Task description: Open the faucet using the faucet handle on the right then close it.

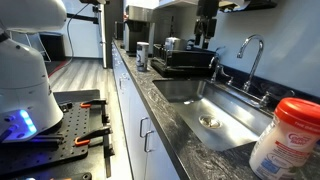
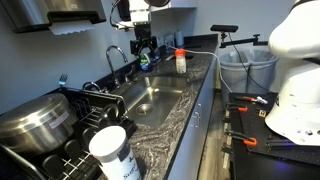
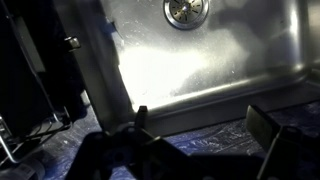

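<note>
one black robotiq gripper [image 3: 200, 132], jaws spread wide & empty, hangs above stainless steel sink [image 3: 230, 70], nr tall chrome gooseneck faucet [image 1: 253, 39].

Cannot make out the faucet handle [image 1: 264, 96], too small below the jaws; lose the drain [image 3: 187, 10] to the top edge ahead of the jaws, the dish rack [image 3: 30, 90] to the edge beside them.

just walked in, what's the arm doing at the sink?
The arm's gripper hangs above the edge of the sink, near the tall chrome faucet, touching nothing. In the wrist view the jaws stand open and empty over the basin. No running water shows in any view.
</note>
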